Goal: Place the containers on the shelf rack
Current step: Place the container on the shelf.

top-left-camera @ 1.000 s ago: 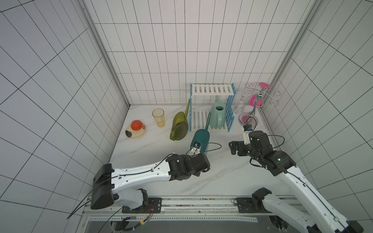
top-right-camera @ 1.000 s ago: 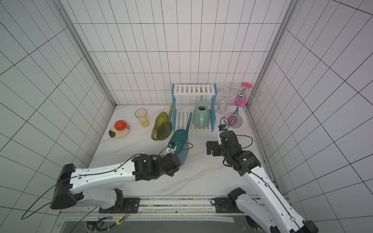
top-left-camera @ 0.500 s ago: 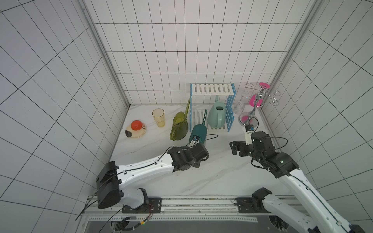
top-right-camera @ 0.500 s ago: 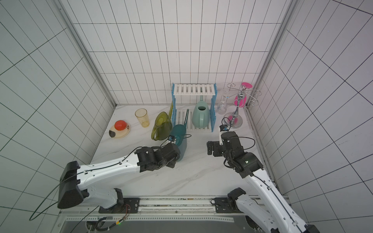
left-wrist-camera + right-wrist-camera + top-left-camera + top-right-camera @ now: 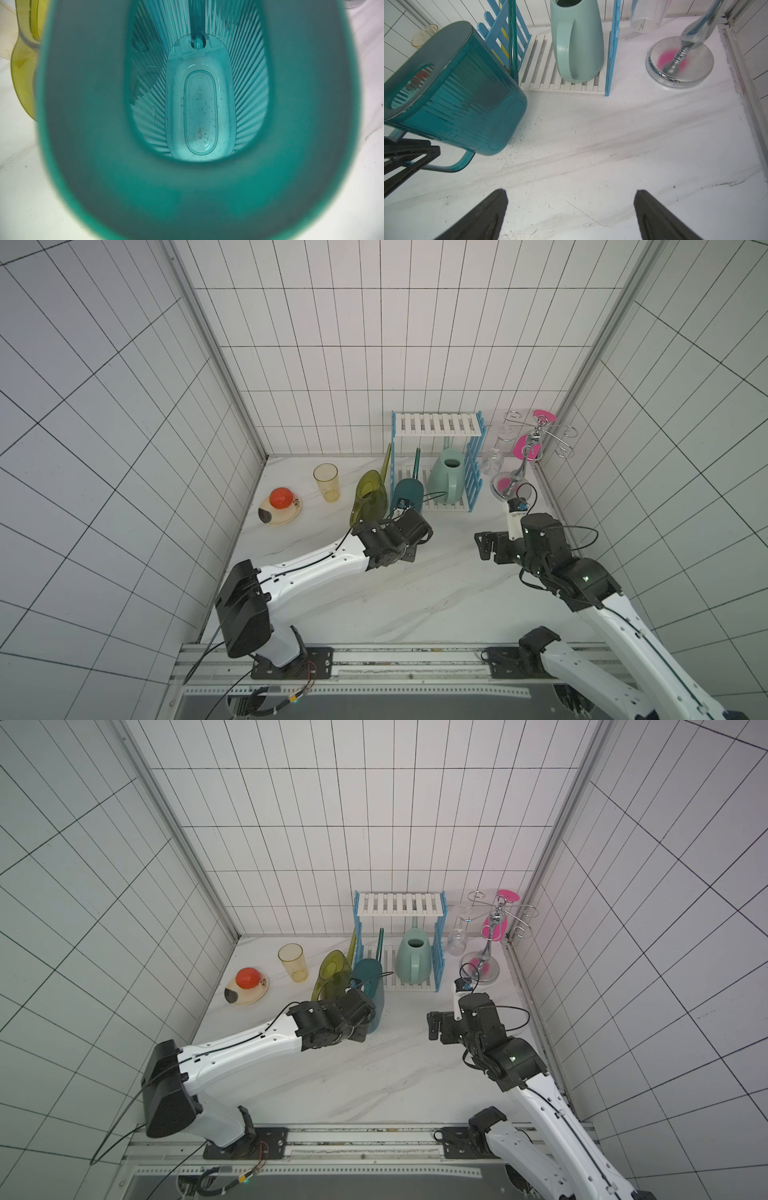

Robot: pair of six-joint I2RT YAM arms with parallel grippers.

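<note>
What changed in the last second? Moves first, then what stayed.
The left hand, shut on the dark teal can, carried it back up to the shelf rack. Mint can, olive can and the open right hand stayed put.

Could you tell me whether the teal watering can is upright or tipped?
Tipped: the dark teal watering can leans, handle in the left hand.
</note>
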